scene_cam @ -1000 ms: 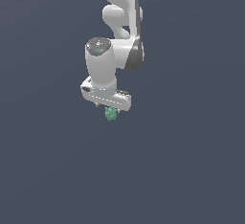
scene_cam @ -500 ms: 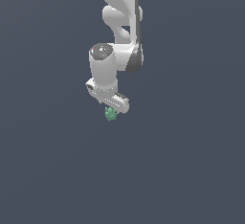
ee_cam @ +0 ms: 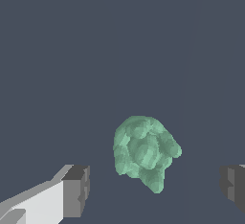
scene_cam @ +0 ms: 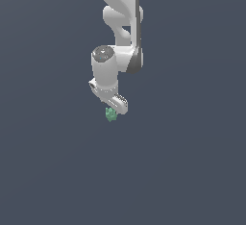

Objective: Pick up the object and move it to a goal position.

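Grey, flat ground fills both views, a plain dark slate surface point(scene_cam: 192, 171) with no marks on it. Against it, the white arm point(scene_cam: 120, 12) reaches down from the top edge of the exterior view, bends at a rounded joint and ends in a stubby wrist with a dark round cap. Below that wrist sits the gripper point(scene_cam: 114, 105), tilted so that its body slants down toward the exterior view's right.

The object point(scene_cam: 111, 114) is a small green lump with a bumpy, knobbly outline. In the exterior view it shows just under the gripper, nearly all of it in view, its top included, against the grey surface. From this view alone I cannot tell whether it rests on the surface or hangs above it.

The wrist view gives the closer look. There the object point(ee_cam: 143, 151) lies between the two fingers point(ee_cam: 76, 189), nearer the white-and-grey one than the dark one at the picture's far edge. The jaws stand wide apart: grey ground shows in a clear gap on each side of the lump, and neither fingertip touches it. The lump is much narrower than the span between the fingers. Its surface is a cluster of rounded nubs, pale green with darker green in the hollows, tapering to a blunt point at one end.
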You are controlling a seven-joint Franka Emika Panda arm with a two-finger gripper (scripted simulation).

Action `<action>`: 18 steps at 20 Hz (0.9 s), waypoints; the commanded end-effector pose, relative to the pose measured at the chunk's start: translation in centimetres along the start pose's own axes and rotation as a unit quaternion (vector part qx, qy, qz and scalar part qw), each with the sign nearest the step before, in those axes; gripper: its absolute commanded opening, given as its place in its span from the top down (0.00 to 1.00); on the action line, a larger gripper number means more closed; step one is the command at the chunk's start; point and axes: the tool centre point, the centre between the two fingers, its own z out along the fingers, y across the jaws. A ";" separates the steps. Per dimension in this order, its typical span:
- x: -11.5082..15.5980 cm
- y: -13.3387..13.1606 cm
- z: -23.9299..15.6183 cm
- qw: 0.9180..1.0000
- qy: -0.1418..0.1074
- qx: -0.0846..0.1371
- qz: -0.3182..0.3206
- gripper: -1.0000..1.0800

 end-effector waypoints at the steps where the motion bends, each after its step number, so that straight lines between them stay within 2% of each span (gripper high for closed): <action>1: -0.1 0.1 0.1 1.000 0.000 0.000 0.008 0.04; 8: -0.1 0.1 0.7 1.000 0.000 0.000 0.007 0.04; 18: -0.2 0.2 4.7 1.000 0.000 0.000 0.009 0.04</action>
